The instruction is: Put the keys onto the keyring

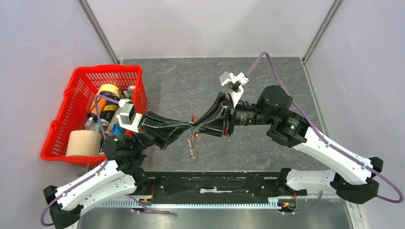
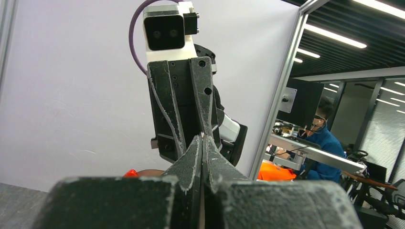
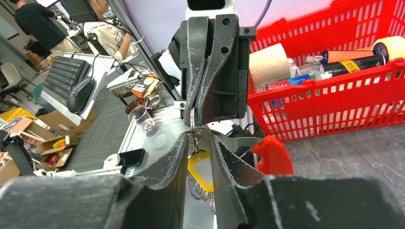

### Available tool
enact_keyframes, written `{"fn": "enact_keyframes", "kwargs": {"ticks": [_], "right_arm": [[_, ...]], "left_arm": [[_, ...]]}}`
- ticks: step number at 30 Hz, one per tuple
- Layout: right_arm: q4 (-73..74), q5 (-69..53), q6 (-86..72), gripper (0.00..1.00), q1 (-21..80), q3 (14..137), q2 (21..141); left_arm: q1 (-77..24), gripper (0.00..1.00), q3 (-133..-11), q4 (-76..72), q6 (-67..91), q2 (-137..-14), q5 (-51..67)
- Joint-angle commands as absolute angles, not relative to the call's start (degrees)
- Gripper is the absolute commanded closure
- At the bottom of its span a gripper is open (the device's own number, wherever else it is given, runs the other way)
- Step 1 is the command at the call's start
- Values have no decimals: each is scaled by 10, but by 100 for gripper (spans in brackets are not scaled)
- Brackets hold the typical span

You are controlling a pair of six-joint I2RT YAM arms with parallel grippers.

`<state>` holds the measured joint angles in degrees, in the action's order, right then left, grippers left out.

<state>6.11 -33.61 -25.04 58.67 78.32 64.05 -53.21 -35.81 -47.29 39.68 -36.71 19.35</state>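
Observation:
Both grippers meet tip to tip above the middle of the table. My left gripper (image 1: 189,127) (image 2: 204,137) is shut, and in the right wrist view a thin silvery ring (image 3: 193,120) hangs from its fingertips (image 3: 196,102). Below that ring dangle a yellow tag (image 3: 201,168) and a bunch of small silvery keys (image 1: 193,145). My right gripper (image 1: 197,128) (image 3: 199,137) stands with a narrow gap between its fingers, the ring and tag inside it, untouched. The red keyring (image 1: 192,117) (image 3: 271,153) curves out just beyond the fingertips; what holds it is hidden.
A red basket (image 1: 76,86) (image 3: 334,112) stands at the table's left with a tape roll (image 1: 109,90), a paper roll (image 1: 83,143) and bottles inside. The arms' base rail (image 1: 210,183) runs along the near edge. Frame posts stand at the far corners.

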Motion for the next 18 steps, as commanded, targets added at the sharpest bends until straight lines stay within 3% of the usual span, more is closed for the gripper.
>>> {"fn": "enact_keyframes", "kwargs": {"ticks": [1,18], "right_arm": [[32,-342,-251,70,591,804,642],[30,-336,-247,79,595,809,642]], "left_arm": [[-532,98,-361,-507,408,-362,175],[-531,98,-358,-512,410,-362,175]]}}
